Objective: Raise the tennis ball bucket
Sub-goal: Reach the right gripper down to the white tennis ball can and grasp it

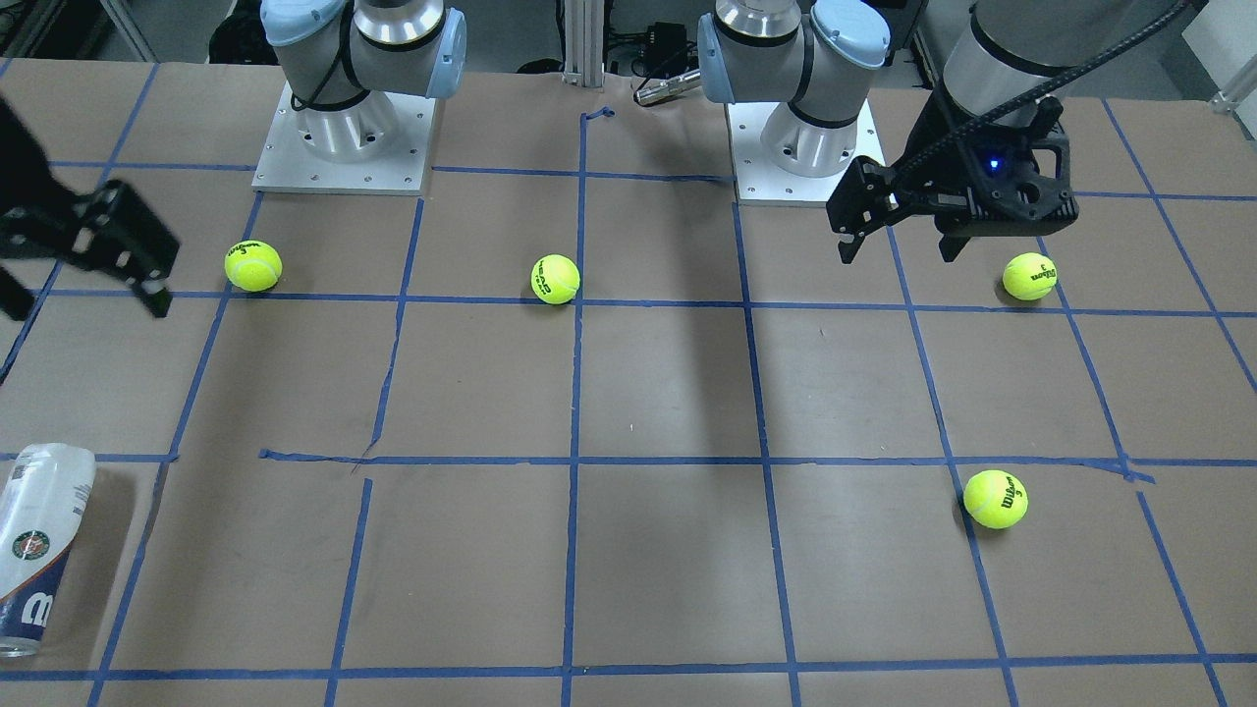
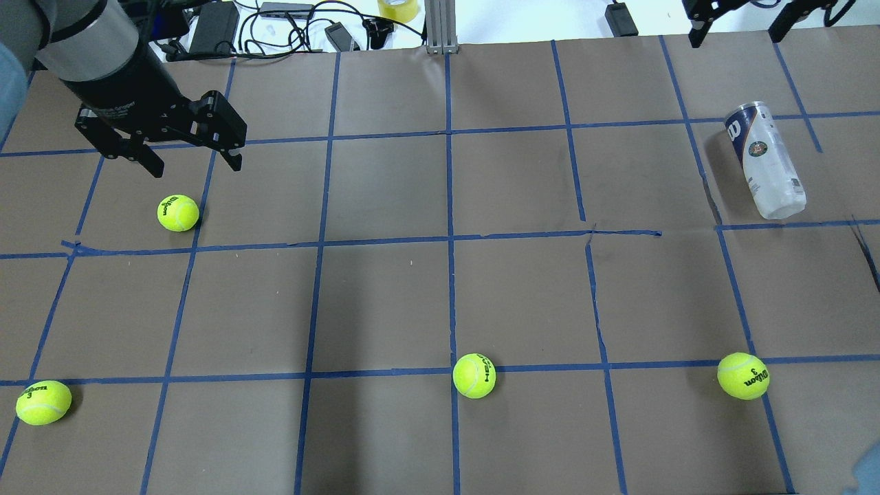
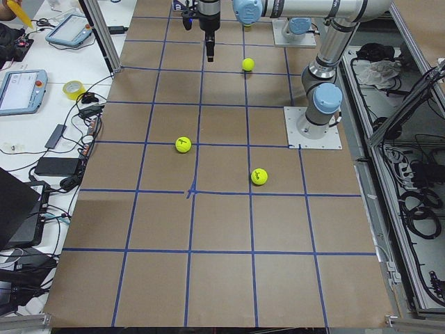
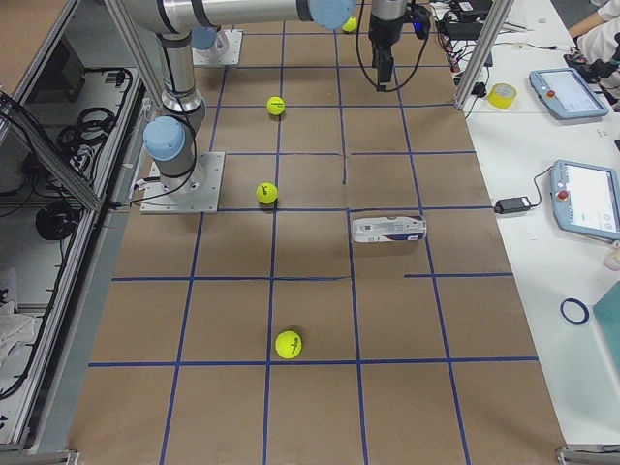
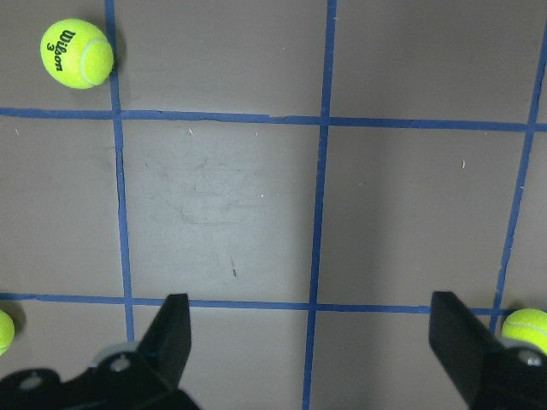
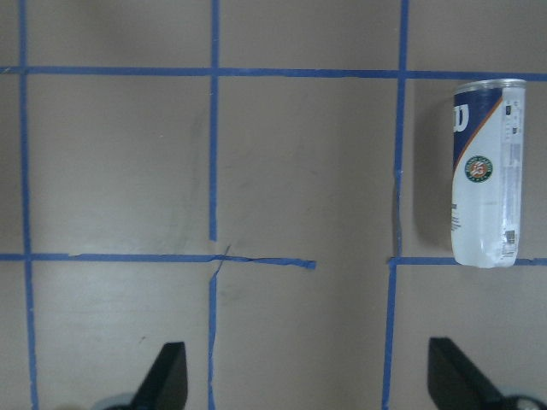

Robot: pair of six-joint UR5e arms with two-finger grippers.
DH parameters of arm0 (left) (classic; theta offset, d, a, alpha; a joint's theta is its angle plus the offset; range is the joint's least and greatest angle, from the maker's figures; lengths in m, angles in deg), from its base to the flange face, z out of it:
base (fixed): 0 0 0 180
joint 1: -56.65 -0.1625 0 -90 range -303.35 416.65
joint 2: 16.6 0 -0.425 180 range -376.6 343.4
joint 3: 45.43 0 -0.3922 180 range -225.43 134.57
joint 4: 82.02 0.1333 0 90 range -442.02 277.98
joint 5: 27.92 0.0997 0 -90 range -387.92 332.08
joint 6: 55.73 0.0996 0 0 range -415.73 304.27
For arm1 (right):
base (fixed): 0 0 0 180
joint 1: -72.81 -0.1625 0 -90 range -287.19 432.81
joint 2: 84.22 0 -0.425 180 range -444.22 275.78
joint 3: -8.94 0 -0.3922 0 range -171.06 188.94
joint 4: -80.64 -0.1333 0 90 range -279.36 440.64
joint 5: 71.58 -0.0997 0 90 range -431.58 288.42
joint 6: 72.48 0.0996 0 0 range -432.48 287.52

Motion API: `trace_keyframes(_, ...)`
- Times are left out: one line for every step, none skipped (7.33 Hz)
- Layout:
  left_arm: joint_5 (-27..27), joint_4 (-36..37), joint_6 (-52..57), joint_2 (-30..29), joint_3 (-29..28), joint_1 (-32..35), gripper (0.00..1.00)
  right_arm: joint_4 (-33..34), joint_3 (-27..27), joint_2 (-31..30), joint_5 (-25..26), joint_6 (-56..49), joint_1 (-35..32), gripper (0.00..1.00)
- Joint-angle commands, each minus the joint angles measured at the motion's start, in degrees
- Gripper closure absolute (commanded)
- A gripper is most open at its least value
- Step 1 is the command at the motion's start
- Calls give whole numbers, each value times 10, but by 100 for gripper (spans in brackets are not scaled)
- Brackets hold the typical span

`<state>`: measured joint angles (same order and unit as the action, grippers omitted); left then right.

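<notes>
The tennis ball bucket (image 2: 764, 161) lies on its side on the brown table at the far right. It is a clear tube with a white-and-navy label and a round emblem. It also shows in the front view (image 1: 39, 545), the right side view (image 4: 387, 230) and the right wrist view (image 6: 485, 171). My right gripper (image 2: 735, 38) is open and empty. It hangs above the table beyond the bucket, apart from it, and in its wrist view (image 6: 308, 384) the bucket is ahead and to the right. My left gripper (image 2: 196, 167) is open and empty, high over the far left.
Several yellow-green tennis balls lie apart on the table: one under the left gripper (image 2: 179, 213), one at the near left (image 2: 42, 402), one at the near middle (image 2: 474, 375), one at the near right (image 2: 742, 376). Cables and a tape roll (image 2: 397, 8) lie past the far edge.
</notes>
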<state>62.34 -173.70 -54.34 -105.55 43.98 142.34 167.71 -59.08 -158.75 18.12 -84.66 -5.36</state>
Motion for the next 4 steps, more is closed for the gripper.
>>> trace_keyframes(0, 0, 0, 0, 1, 0, 0, 112, 19, 117, 21, -57, 44, 0)
trace_keyframes(0, 0, 0, 0, 0, -1, 0, 147, 19, 154, 21, -68, 74, 0)
trace_keyframes(0, 0, 0, 0, 0, 0, 0, 185, 19, 191, 22, -104, 92, 0)
trace_keyframes(0, 0, 0, 0, 0, -1, 0, 201, 12, 216, 16, -114, 115, 0)
